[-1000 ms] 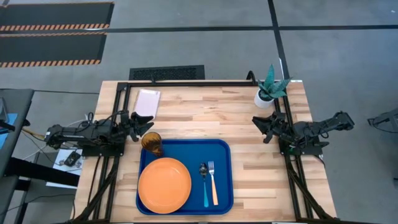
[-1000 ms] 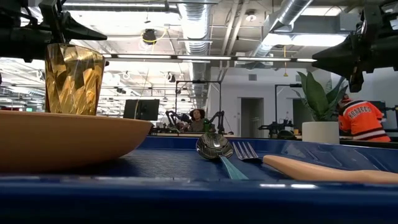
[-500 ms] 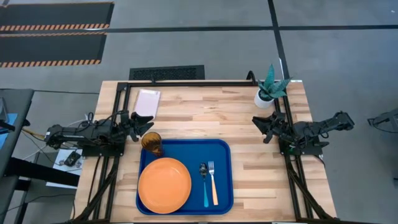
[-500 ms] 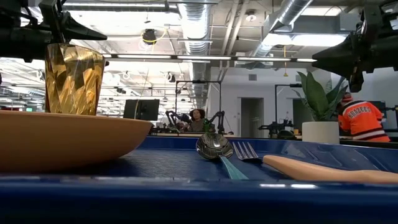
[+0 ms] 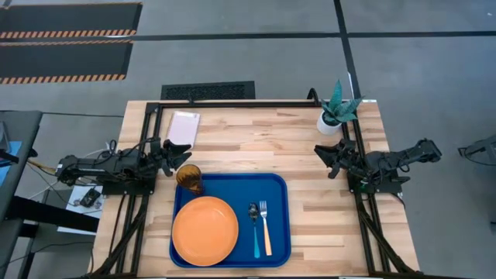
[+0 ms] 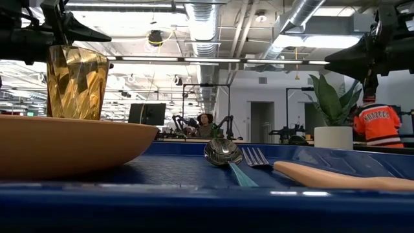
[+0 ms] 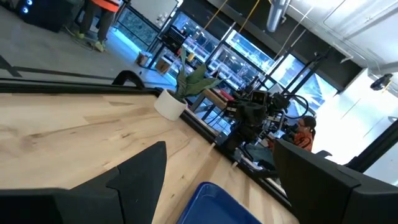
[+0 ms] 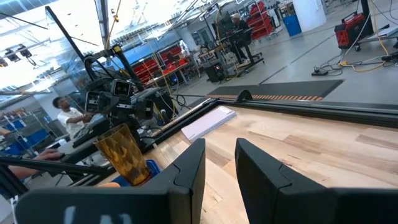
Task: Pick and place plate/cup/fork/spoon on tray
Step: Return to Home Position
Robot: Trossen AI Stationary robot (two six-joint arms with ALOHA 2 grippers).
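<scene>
The blue tray (image 5: 275,194) lies at the table's near middle. On it rest the orange plate (image 5: 204,230) at the left, the blue-handled spoon (image 5: 255,231) and the orange-handled fork (image 5: 266,227) side by side at the right, and the amber cup (image 5: 188,178), upright on its base at the far left corner. My left gripper (image 5: 188,149) is open and empty, above the table just beyond the cup. My right gripper (image 5: 319,155) is open a little and empty at the table's right side. Its wrist view shows the cup (image 8: 124,152) across the table.
A white pot with a green plant (image 5: 333,115) stands at the far right corner. A pale notepad (image 5: 184,128) lies at the far left. Bare wood lies between the tray and the far edge. People show in the room beyond (image 6: 374,123).
</scene>
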